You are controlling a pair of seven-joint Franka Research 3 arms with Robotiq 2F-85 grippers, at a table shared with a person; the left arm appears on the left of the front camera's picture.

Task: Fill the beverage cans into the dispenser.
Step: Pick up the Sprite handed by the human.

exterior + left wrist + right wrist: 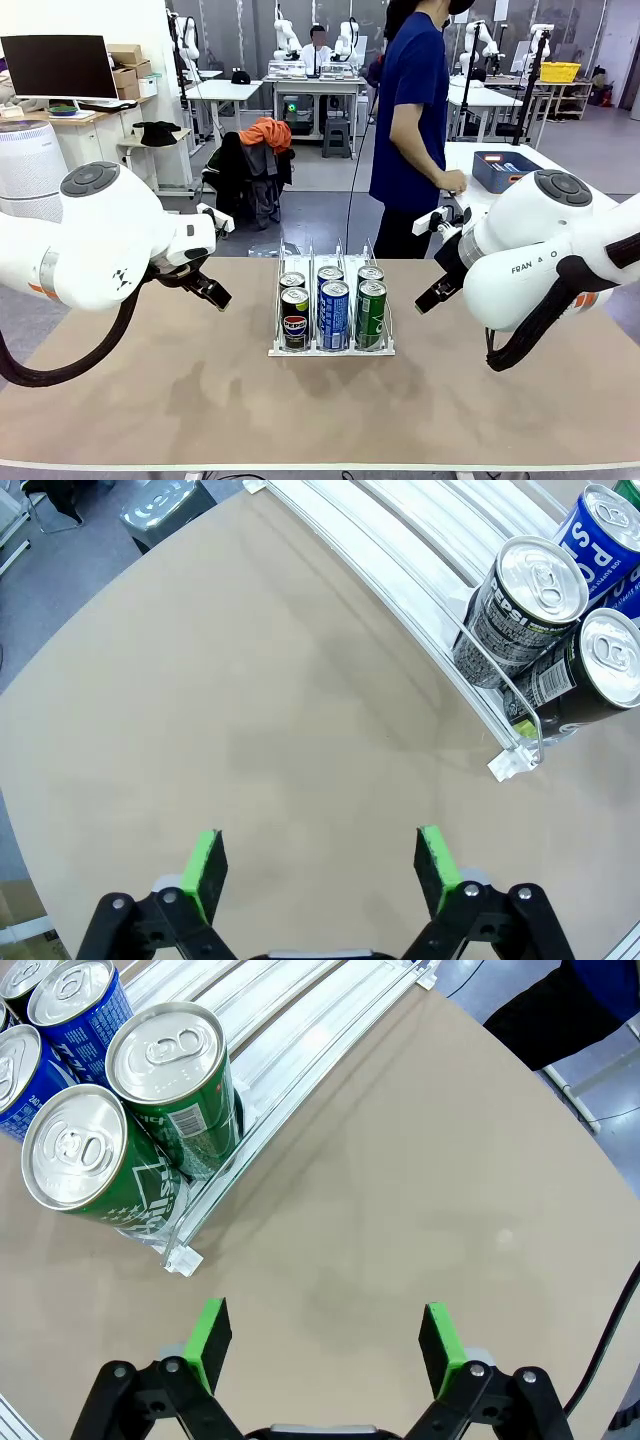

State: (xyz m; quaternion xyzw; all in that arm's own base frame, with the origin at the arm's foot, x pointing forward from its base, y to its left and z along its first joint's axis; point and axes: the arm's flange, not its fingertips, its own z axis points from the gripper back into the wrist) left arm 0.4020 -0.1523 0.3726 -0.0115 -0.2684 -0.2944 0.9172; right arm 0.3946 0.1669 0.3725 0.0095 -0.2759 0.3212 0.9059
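The left gripper (320,845) hovers with its jaws spread to full width. Its green pads (205,865) stand well apart and hold nothing, with bare tan tabletop (250,710) beneath them. The right gripper (324,1317) is in the same condition: jaws fully spread, empty, above bare tabletop.

The dispenser (330,350), a low rack of clear plastic and wire on a white base, stands between the two grippers and touches neither. In the left wrist view its near corner lies ahead and to the right of the fingers. In the right wrist view it lies ahead and to the left.

The dispenser holds six slim aluminium cans with silver tops, two per lane, grouped at the end nearest the robot:
- Lane nearest the left gripper: two black Pepsi cans (295,325).
- Middle lane: two blue cans (334,312).
- Lane nearest the right gripper: two green cans (371,310).

In each lane one can sits directly behind the other.

Beyond the right gripper, at the far side of the table, stands a person in a dark blue shirt (415,100).
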